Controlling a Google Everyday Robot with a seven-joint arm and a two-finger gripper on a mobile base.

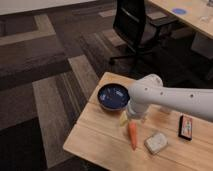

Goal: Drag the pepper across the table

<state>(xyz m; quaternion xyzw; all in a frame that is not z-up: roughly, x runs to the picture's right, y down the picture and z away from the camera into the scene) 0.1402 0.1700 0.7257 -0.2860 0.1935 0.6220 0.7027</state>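
Observation:
The pepper is a slim orange tapered vegetable lying on the small light wooden table, just below the blue bowl. My white arm reaches in from the right, and the gripper hangs right above the pepper's upper end, next to the bowl's right rim. The arm's white housing hides most of the gripper.
A pale wrapped packet lies right of the pepper. A dark snack bar lies further right. A black office chair stands behind the table. A larger pale desk with a blue disc is at the top right. Patterned carpet surrounds the table.

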